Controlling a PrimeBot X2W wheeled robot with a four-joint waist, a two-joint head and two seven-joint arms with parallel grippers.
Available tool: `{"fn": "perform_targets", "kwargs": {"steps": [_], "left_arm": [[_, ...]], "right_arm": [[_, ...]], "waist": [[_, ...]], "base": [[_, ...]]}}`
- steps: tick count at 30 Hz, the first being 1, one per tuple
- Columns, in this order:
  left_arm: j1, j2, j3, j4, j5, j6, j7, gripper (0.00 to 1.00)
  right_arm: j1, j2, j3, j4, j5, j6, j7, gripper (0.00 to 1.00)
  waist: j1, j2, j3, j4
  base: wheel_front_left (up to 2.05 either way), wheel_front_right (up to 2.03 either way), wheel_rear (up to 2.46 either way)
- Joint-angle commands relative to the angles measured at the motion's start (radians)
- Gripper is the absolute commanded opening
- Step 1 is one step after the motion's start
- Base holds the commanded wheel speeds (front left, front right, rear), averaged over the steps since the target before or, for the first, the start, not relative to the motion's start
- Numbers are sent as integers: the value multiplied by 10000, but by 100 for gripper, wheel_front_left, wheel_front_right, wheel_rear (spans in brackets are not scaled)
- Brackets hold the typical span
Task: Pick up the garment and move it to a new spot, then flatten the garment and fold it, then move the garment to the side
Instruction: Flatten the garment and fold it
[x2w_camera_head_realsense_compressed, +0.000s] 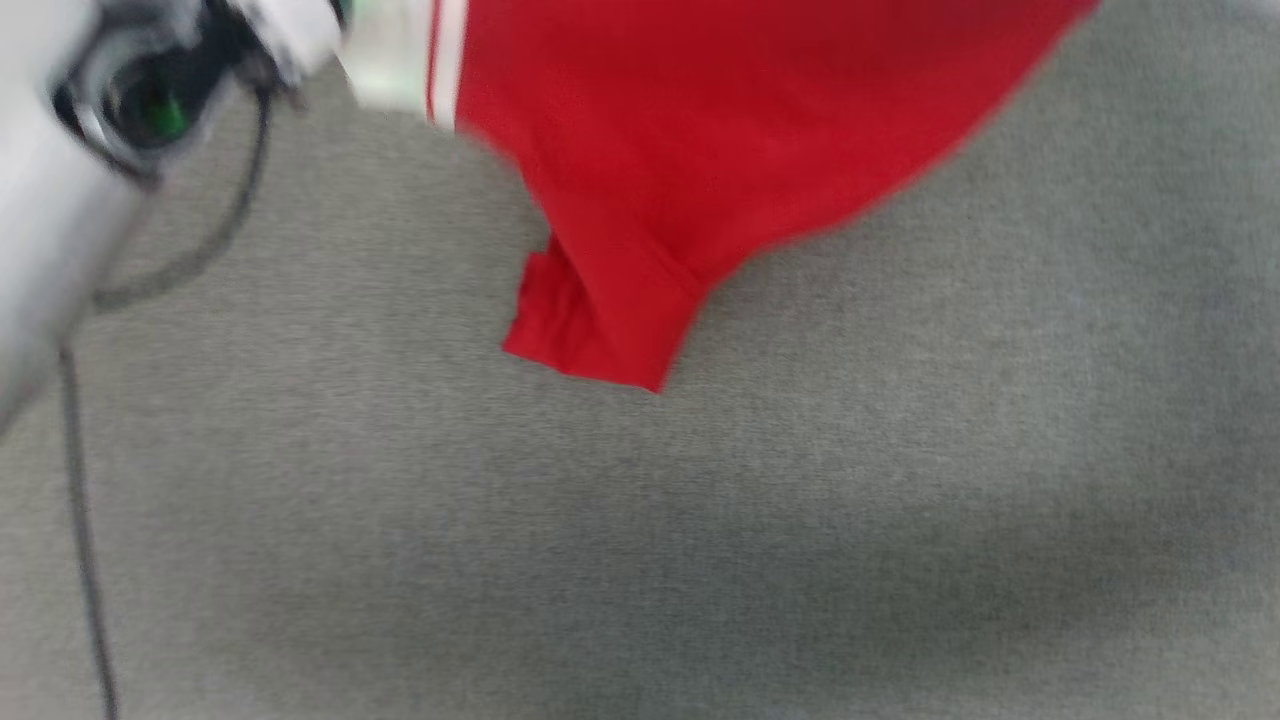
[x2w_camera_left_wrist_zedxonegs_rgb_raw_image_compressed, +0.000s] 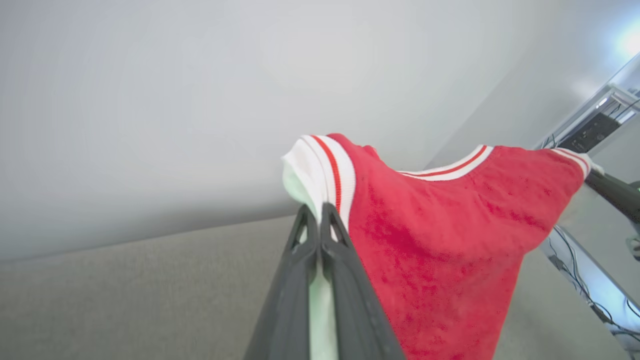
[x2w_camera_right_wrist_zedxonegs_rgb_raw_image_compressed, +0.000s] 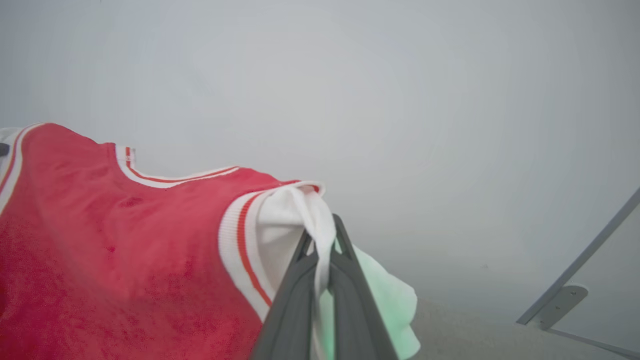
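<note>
The garment (x2w_camera_head_realsense_compressed: 700, 150) is held up in the air between the two tools. It is bright red, with white sleeves and red-and-white striped trim. The left tool (x2w_camera_left_wrist_zedxonegs_rgb_raw_image_compressed: 316, 214) is shut tight on the white sleeve at the garment's left end, and pale cloth is pinched between its two dark fingers. The right tool (x2w_camera_right_wrist_zedxonegs_rgb_raw_image_compressed: 321, 240) is shut tight on the white sleeve at the other end. The red cloth is spread from one tool to the other. The head view is blurred; there the garment is seen at the top, and one red corner hangs down over the grey surface (x2w_camera_head_realsense_compressed: 850, 560). Whether that corner touches the surface cannot be told. The pale left arm (x2w_camera_head_realsense_compressed: 40, 230) is seen at the left, with a thin dark cable (x2w_camera_head_realsense_compressed: 85, 560) beside it. A plain pale wall (x2w_camera_left_wrist_zedxonegs_rgb_raw_image_compressed: 150, 100) is seen behind the garment.
</note>
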Motion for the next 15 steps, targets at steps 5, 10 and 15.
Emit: {"fn": "perform_targets", "kwargs": {"steps": [5, 10, 15], "left_arm": [[-2159, -953, 749, 2167, 803, 204, -1692, 0], [-4455, -1847, 1592, 3911, 980, 249, -3261, 0], [-5047, -2321, 1878, 4487, 957, 42, -3594, 0]], "right_arm": [[-2894, 1233, -667, 1816, -243, -4, -479, 0], [-5901, 1903, -1197, 3825, -1393, -6, -1903, 0], [-7265, 2059, -836, 5331, -2231, -6, -2771, 0]], "waist": [[0, 0, 713, -568], [0, 0, 846, -744], [0, 0, 670, -643]], "base": [[0, 0, 0], [0, 0, 0], [0, 0, 0]]}}
